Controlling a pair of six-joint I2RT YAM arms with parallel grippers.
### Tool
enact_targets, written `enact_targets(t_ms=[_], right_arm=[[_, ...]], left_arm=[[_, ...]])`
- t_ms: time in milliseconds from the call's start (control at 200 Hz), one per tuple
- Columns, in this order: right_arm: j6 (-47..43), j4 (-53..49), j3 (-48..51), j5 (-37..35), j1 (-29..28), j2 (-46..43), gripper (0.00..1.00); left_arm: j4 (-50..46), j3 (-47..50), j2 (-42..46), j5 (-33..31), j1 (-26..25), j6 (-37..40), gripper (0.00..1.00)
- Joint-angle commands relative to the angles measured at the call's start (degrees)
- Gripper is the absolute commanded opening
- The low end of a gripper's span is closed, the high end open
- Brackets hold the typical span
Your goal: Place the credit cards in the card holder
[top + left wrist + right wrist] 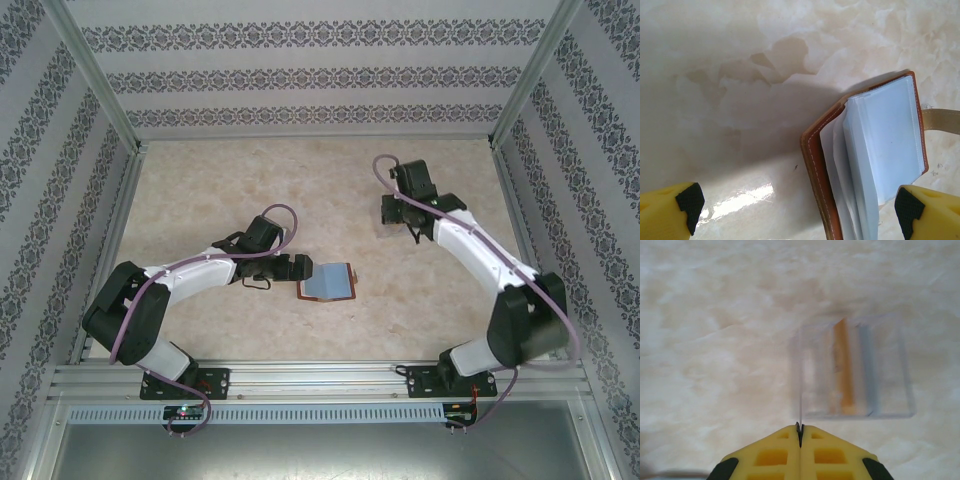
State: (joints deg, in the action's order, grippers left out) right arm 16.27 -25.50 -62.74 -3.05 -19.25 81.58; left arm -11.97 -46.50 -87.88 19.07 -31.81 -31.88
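Left gripper (pixel 799 210): claw spread wide, low over the table (pixel 200 180), not clamped on anything. Its fingertips (pixel 690 204) straddled the near end of the card holder (pixel 880 140).

Card holder lay open near table centre, brown cover down and pale pockets fanned upward. I could not tell whether any pocket held a card.

Right gripper (pixel 800 429): claw together, well apart from the holder, raised well above a clear box (pixel 890 405). A thin pale edge ran up from between its tips; could not tell if that was a pinched card or the box wall.

Credit cards (pixel 842 370) stood on edge inside the box, orange and blue-grey among them, blurred.

Judgement: early. Holder opened and ready; cards left to lift out, carry over and slot in.
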Motion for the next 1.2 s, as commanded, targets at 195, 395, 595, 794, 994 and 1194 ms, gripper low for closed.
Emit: enact_targets(t_ms=[195, 395, 595, 794, 994, 1194], right_arm=[[29.81, 26.36, 25.54, 17.85, -12.20, -11.66, 0.00], [35.67, 34.20, 30.92, 13.66, -18.81, -10.24, 0.00], [38.23, 40.98, 34.19, 15.31, -21.03, -7.10, 0.00], [38.62, 43.08, 35.45, 14.66, -22.93, -3.23, 0.00], [40.69, 44.51, 37.23, 13.79, -23.97, -1.77, 0.00], [42.72, 44.75, 39.01, 10.97, -24.46, -3.97, 0.00]], left_arm=[[-0.10, 0.18, -3.46, 0.32, -0.27, 1.90, 0.93], [-2.38, -0.84, -5.23, -0.61, 0.16, 2.26, 0.68], [0.68, 0.11, -6.27, 0.72, 0.26, -0.08, 0.56], [1.10, -0.06, -9.05, 1.53, 0.25, -0.44, 0.52], [0.58, -0.27, -10.34, 1.68, 0.26, -0.38, 0.47], [-0.62, -1.03, -11.31, 1.46, 0.26, -0.24, 0.40]])
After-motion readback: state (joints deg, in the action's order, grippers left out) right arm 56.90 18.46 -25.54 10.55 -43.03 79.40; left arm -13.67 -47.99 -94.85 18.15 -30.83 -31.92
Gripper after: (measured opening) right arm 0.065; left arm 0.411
